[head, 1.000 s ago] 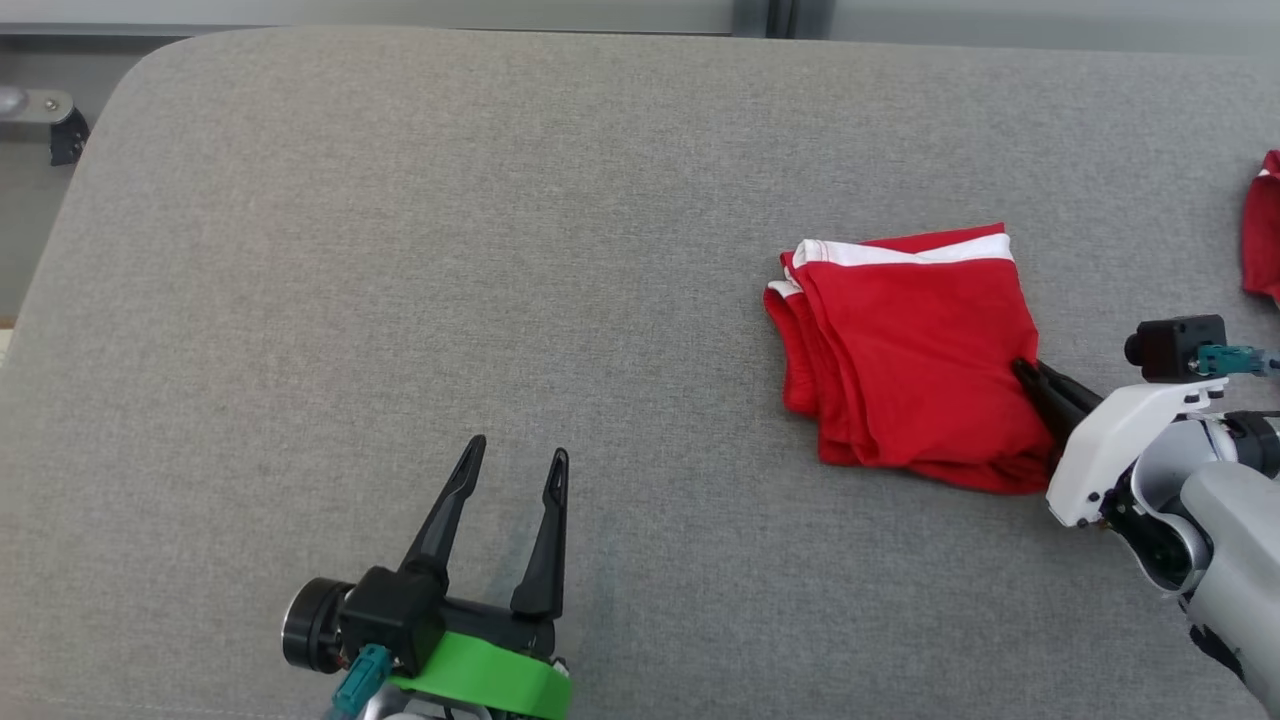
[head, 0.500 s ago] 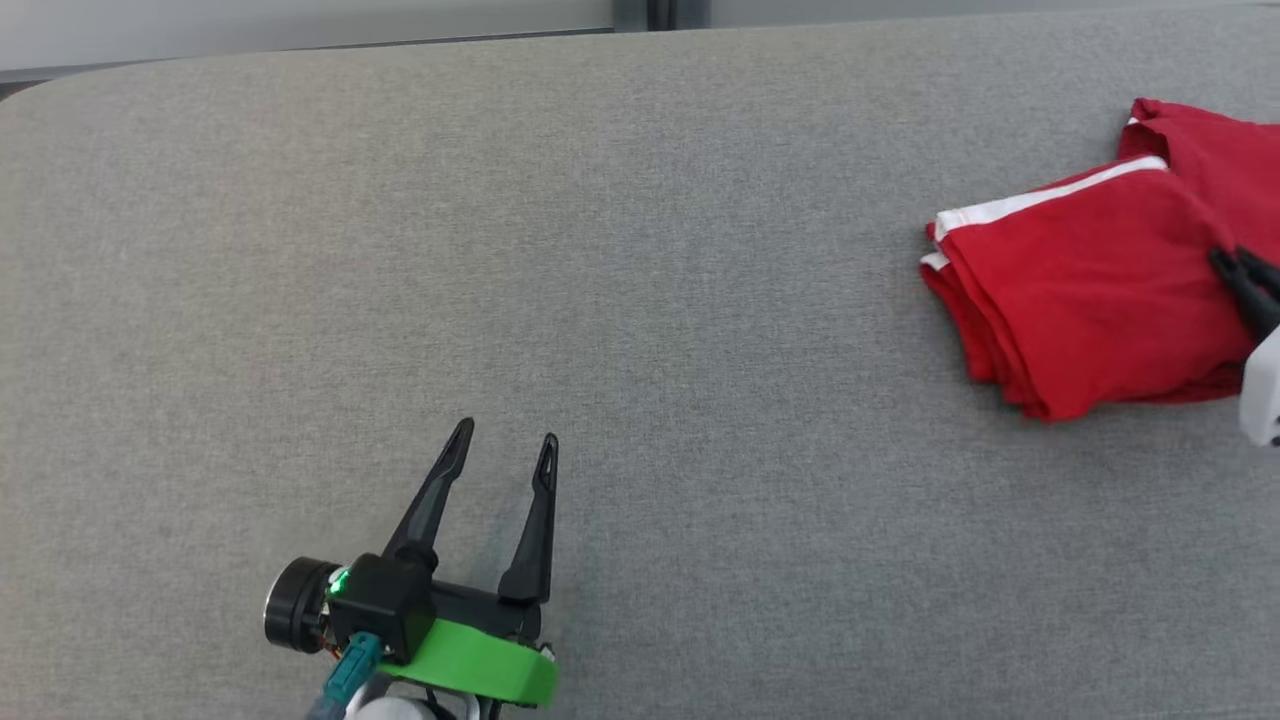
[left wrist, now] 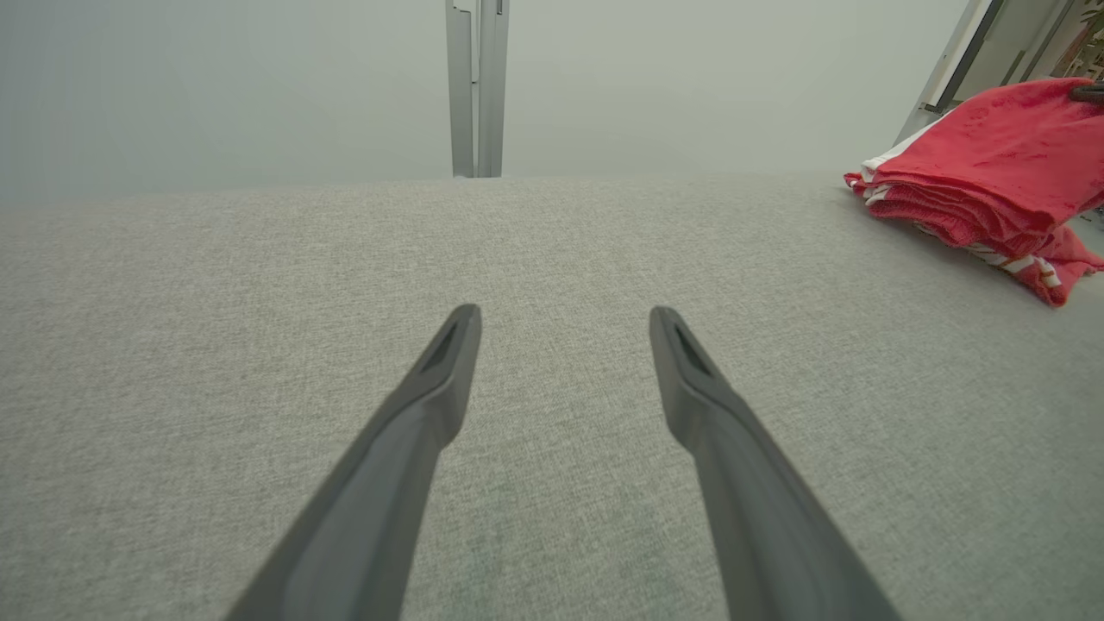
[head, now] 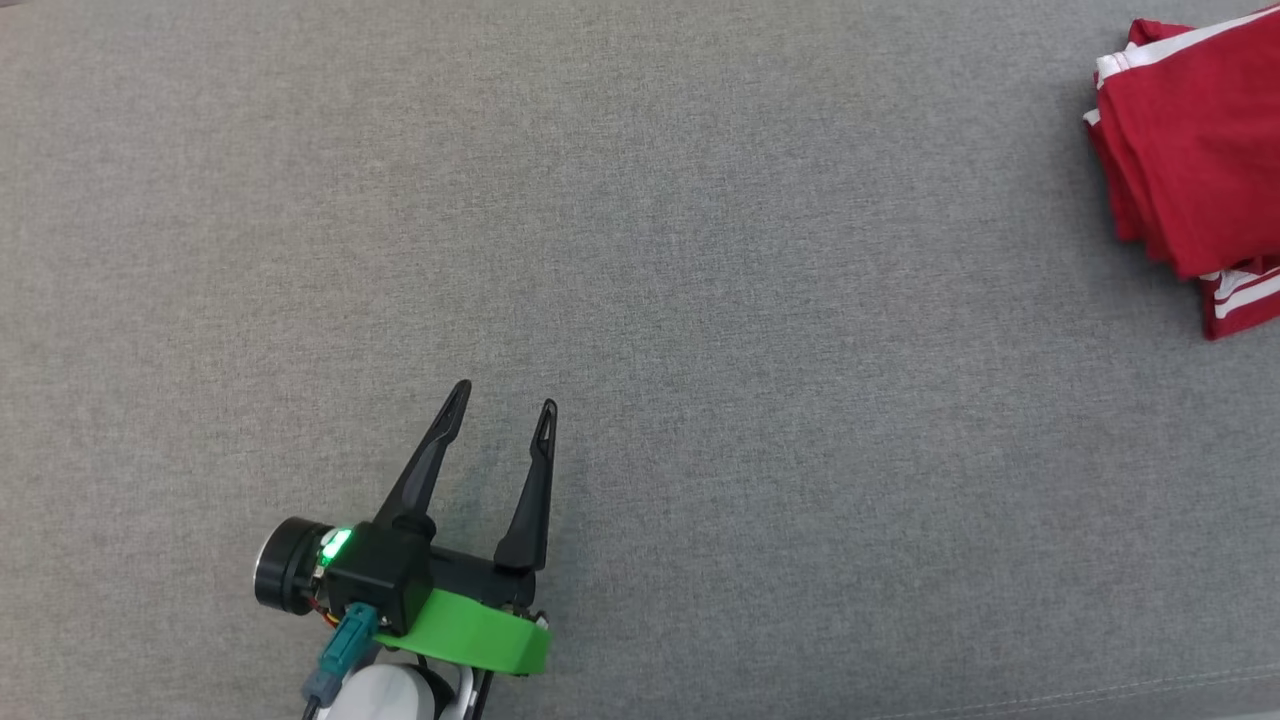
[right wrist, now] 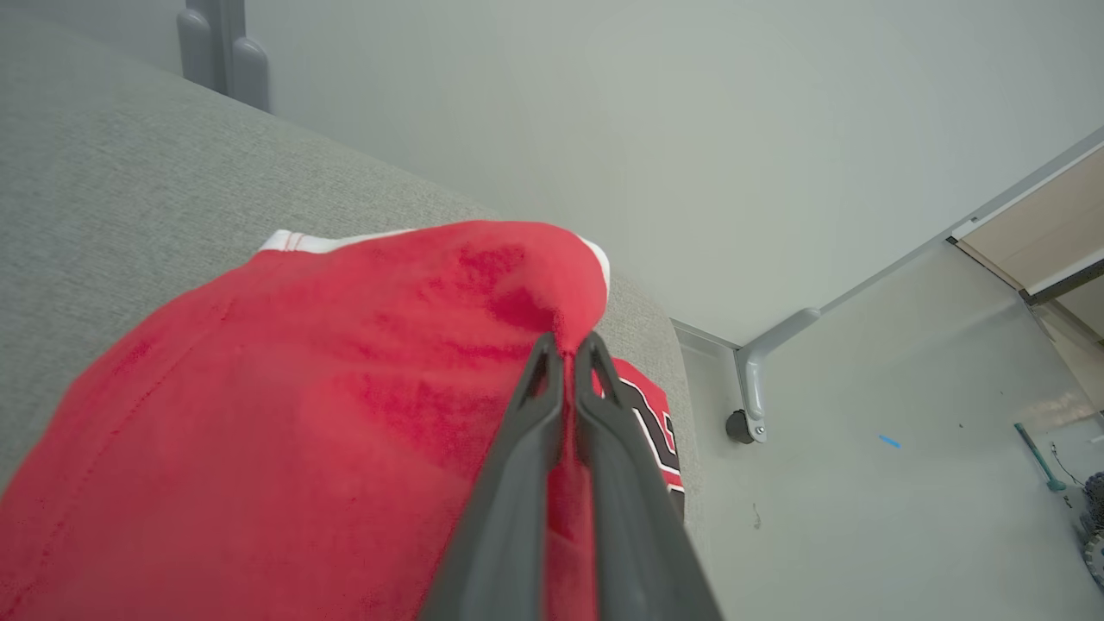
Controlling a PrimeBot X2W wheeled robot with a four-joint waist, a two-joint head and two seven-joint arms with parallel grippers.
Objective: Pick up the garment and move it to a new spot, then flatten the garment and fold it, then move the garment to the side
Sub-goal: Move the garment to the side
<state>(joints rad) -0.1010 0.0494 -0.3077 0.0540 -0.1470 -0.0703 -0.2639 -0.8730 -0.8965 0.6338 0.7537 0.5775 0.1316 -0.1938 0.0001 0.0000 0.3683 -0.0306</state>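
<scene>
Left gripper [head: 505, 395]: idling spread over grey fabric surface [head: 700, 300], 7 o'clock. Right gripper [right wrist: 570, 345]: pinching folded red garment [head: 1190, 150] at 2 o'clock, overlapping striped garment [head: 1245, 300]. Likely hazard: thin pinch slipping, folds spilling open during dragging.

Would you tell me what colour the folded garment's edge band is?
White; band clearest in head view.

Likely a lab or robot test bay, not a home. Wide work surface [head: 700, 250] covered in plain grey fabric. Bare pale partition panels [left wrist: 216, 86] joined by a metal post [left wrist: 476, 86]. Frame leg [right wrist: 776, 335] on a caster [right wrist: 738, 425]. Smooth pale floor [right wrist: 862, 535] with a small blue mark [right wrist: 889, 442].
</scene>
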